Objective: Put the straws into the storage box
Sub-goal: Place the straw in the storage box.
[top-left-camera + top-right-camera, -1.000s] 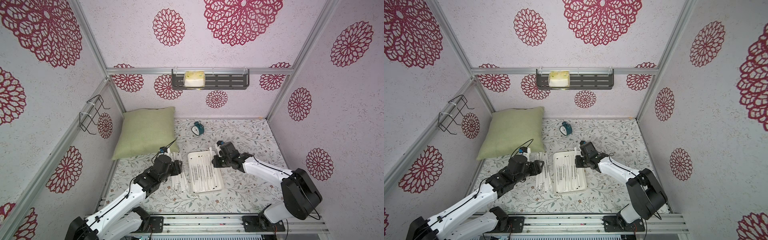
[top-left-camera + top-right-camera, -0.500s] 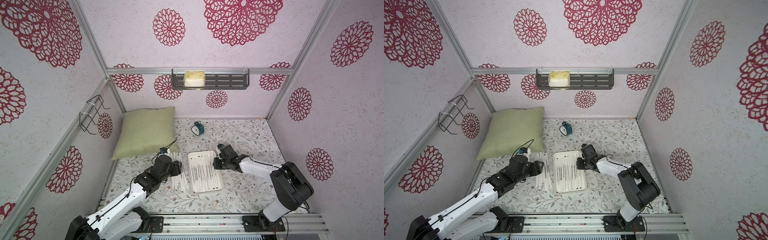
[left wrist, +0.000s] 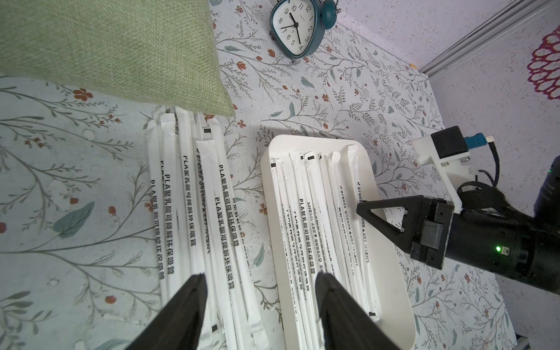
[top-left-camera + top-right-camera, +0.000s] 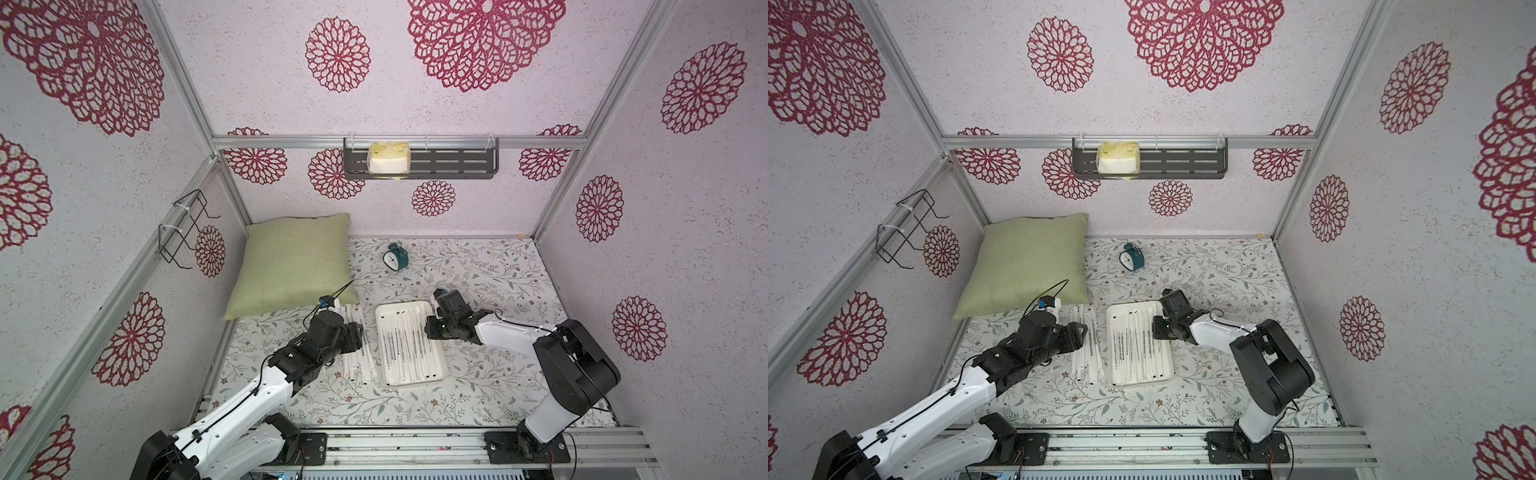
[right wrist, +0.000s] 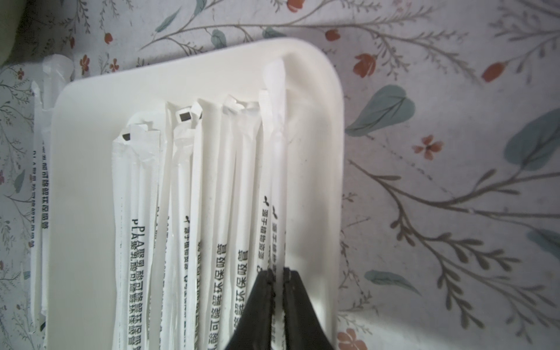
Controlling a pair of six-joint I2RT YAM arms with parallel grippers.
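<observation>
Over the last second the right arm folds in on itself, its bulky black joint drawing nearer the shallow white rectangular storage box [image 5: 333, 151], while the right gripper [image 5: 278, 274] settles low over the box's right-hand side. In the right wrist view its jaws stand very narrow, with the outermost straw [image 5: 274, 169], a thin white paper-wrapped stick with small dark print, running up between them and lying along the inside wall. We judge this a placement at its end: the straw already rests on the box floor beside its fellows, and the pinch looks to be easing, though we cannot say for sure that it has let go. The left arm has not shifted; the left gripper [image 3: 260, 275] hangs with its jaws wide and empty above the loose straws [image 3: 188, 194], which lie in a rough bundle on the floral table cover [image 4: 478, 270] just left of the box, their far ends tucked under the corner of the green fabric cushion [image 4: 291, 262]. Roughly half the straws [image 3: 306, 212] are boxed, so the task is midway, and the loose bundle is next.
</observation>
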